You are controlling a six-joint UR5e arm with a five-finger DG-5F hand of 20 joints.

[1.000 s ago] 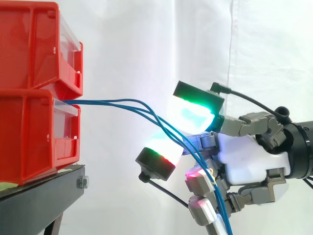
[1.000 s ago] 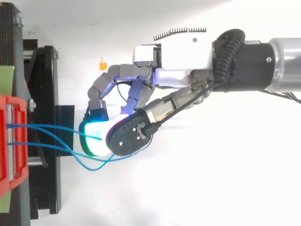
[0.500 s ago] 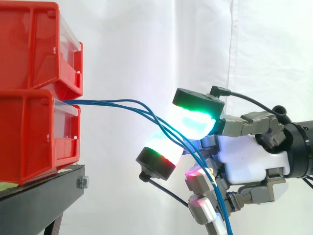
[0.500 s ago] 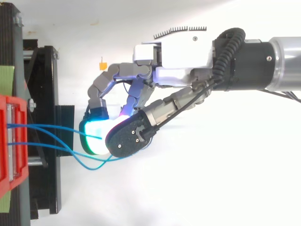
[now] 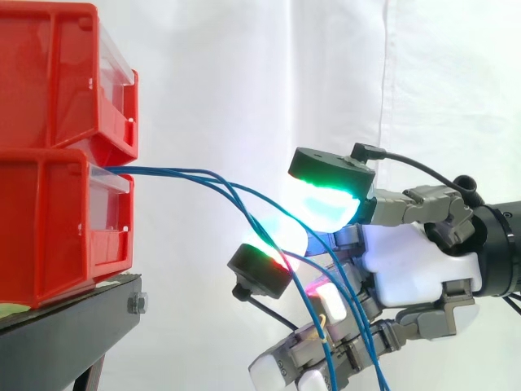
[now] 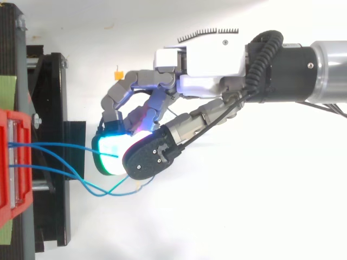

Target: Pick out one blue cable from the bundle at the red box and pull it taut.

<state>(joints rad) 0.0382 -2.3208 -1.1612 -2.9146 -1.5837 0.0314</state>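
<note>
The hand (image 6: 200,81) has its fingers curled, two glowing pads (image 6: 111,154) pinched together on one blue cable (image 6: 59,144) — it runs nearly straight out of the lower red box (image 5: 49,228). The other cables (image 6: 54,170) droop slack past the hand — unheld

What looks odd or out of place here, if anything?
The blue cables leaving the lower red bin hang slack and cross each other in a loose tangle beside the hand. Its glowing pads seem to pinch one blue cable, yet none is taut. Nothing looks broken.
</note>
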